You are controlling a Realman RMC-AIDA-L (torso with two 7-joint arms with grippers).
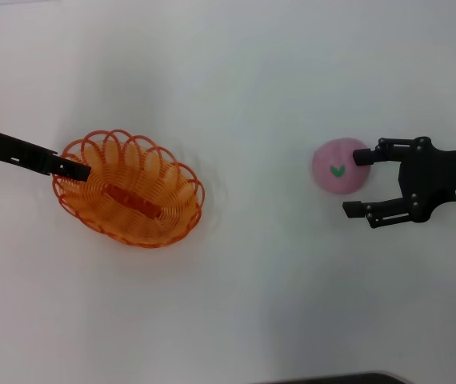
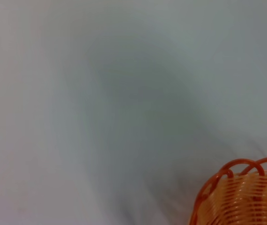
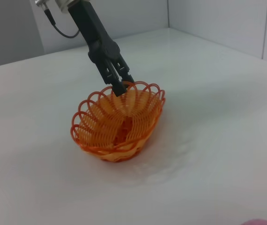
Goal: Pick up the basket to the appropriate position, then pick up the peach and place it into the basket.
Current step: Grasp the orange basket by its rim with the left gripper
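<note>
We are at the basket (image 1: 129, 189) with our left gripper (image 1: 78, 169), its fingers open at the looped rim at the end nearest that arm. In the right wrist view the left gripper (image 3: 120, 87) is coming down from above, its fingertips at the far rim, with the basket (image 3: 117, 123) sitting on the white table (image 3: 218, 117). The left wrist view is showing only a corner of the basket (image 2: 241, 194) against the table.

Our right gripper (image 1: 359, 182) is reaching at the peach (image 1: 338, 166), fingers spread wide. One fingertip is above the peach's edge; the other is lying just beside it, not around it. The peach is resting on the table (image 1: 252, 88), well apart from the basket.
</note>
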